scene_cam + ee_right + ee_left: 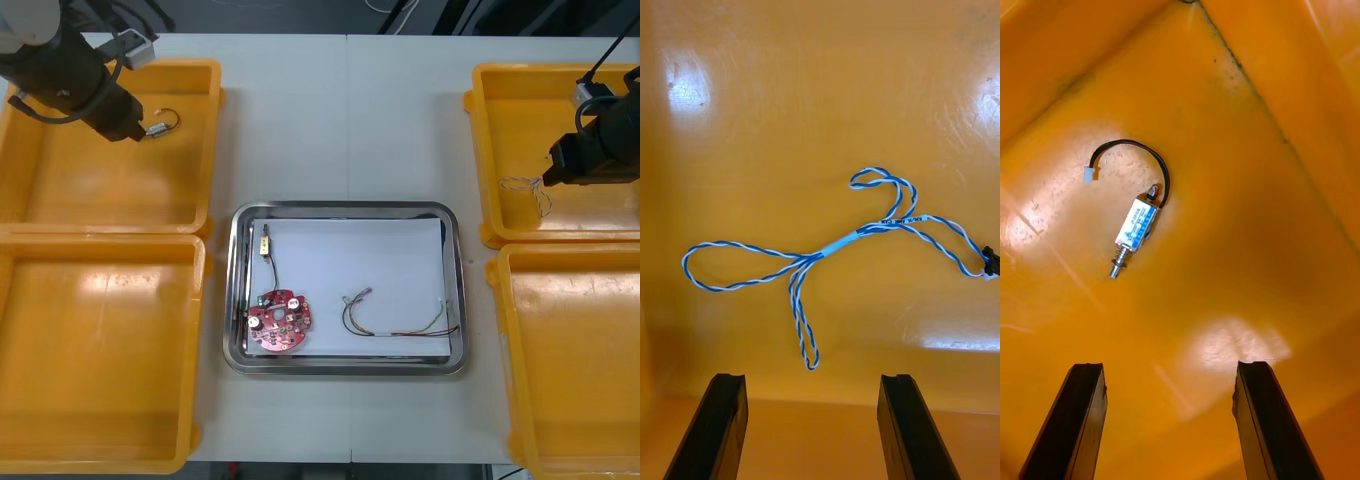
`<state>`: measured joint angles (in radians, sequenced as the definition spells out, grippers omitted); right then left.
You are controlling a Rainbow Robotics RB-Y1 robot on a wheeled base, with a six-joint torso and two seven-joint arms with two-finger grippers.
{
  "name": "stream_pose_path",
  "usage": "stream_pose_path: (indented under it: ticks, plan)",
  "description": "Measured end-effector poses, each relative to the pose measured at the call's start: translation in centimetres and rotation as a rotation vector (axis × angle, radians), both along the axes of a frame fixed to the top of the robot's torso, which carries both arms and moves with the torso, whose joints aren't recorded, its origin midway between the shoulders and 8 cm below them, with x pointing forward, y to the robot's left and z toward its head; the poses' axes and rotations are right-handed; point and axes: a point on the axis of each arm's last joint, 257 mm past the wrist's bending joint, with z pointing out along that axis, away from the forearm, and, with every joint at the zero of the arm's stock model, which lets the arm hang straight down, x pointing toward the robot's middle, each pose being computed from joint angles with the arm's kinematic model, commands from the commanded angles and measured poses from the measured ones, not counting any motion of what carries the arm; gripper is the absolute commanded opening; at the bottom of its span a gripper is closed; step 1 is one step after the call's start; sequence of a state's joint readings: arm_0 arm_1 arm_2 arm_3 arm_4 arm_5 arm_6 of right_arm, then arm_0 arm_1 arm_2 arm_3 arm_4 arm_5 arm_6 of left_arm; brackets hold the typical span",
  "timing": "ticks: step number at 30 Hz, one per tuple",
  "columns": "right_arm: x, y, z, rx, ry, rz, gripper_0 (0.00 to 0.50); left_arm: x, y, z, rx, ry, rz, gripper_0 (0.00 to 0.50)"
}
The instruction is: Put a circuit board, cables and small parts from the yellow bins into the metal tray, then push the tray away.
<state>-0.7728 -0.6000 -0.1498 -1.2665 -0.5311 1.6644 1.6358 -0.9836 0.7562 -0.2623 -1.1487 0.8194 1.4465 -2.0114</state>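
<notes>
Left gripper (pixel 1169 367): spread, held over far-left yellow bin (pixel 100 190); small metal part (pixel 1136 225) left untouched ahead on bin floor. Right gripper (pixel 809 377): spread over twisted blue and white cable (pixel 839 244) in far-right yellow bin (pixel 560 90). Risks: part could be rolled aside by off-centre pinch; thin flat cable loops could be missed.

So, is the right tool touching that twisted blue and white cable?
Apart. In the right wrist view the right tool stands open, and the blue and white cable lies on the yellow bin floor beyond it, with bare floor between them.

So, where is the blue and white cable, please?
Front view: the cable lies in the far right yellow bin, by the open right tool.
</notes>
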Motion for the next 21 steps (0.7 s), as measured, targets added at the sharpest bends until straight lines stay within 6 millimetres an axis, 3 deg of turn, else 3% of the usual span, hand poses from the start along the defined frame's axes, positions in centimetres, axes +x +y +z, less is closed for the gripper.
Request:
stream_pose_path:
  ticks: [9,21]
  plan:
    - [0.0,0.0,0.1,0.039,-0.001,-0.062,0.5,0.3,2.2,-1.0,0.001,0.034,0.0,0.5]
    - [0.8,0.6,1.6,0.165,0.023,-0.282,0.5,1.1,1.2,0.5,-0.024,-0.006,-0.051,0.5]
